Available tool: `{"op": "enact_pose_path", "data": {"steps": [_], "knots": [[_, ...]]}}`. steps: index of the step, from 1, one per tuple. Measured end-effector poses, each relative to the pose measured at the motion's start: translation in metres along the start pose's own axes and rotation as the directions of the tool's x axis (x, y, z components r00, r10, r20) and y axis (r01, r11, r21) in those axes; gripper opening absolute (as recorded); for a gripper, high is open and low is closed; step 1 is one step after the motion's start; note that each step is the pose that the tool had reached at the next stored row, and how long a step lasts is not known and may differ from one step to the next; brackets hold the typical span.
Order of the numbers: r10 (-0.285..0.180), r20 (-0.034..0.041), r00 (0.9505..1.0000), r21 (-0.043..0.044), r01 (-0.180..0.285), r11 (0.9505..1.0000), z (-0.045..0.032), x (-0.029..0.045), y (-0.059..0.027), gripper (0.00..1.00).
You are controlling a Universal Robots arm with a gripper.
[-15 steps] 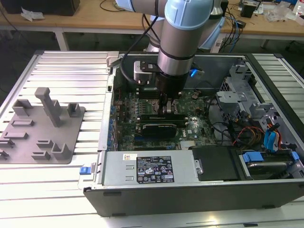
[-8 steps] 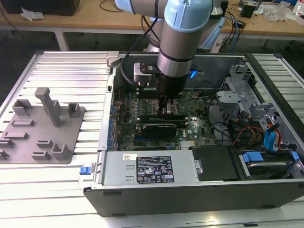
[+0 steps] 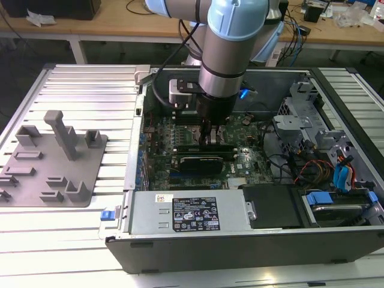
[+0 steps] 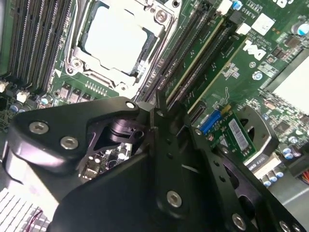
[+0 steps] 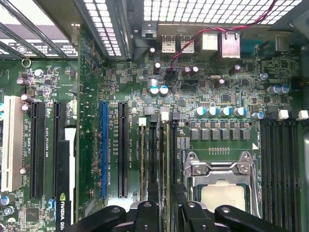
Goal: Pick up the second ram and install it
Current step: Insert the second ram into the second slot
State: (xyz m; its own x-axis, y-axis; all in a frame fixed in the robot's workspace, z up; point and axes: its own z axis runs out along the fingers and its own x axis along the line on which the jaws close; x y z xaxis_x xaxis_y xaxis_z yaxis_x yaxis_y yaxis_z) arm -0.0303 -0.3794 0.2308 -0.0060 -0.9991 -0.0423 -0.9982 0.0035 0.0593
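1. Gripper (image 3: 211, 133): lowered into the open computer case (image 3: 180, 243), fingers (image 5: 153, 212) closed down narrowly over the memory slots (image 5: 157, 154) beside the processor socket (image 5: 222, 181).
2. Second ram (image 4: 205, 50): a green stick stands edge-on in those slots, running to the fingertips; whether it is clamped or merely touched cannot be told.
3. Grey tray (image 3: 51, 159): well apart, outside the case on the exterior view's left.
4. Risk: a tilted stick could jam on pressing; misalignment with the slot would cause this.
5. Risk: the black graphics card (image 3: 198, 162) sits just beside the fingers, so they could scrape it.
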Motion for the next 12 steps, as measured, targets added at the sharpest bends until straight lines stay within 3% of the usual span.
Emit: {"op": "enact_pose_path", "data": {"steps": [5,12], "knots": [[0.0,-0.0001,1.0,0.0,0.0,1.0,-0.0261,-0.0014,0.0016,0.24],[0.0,0.0001,1.0,0.0,0.0,1.0,-0.0311,-0.0016,0.0019,0.22]]}}
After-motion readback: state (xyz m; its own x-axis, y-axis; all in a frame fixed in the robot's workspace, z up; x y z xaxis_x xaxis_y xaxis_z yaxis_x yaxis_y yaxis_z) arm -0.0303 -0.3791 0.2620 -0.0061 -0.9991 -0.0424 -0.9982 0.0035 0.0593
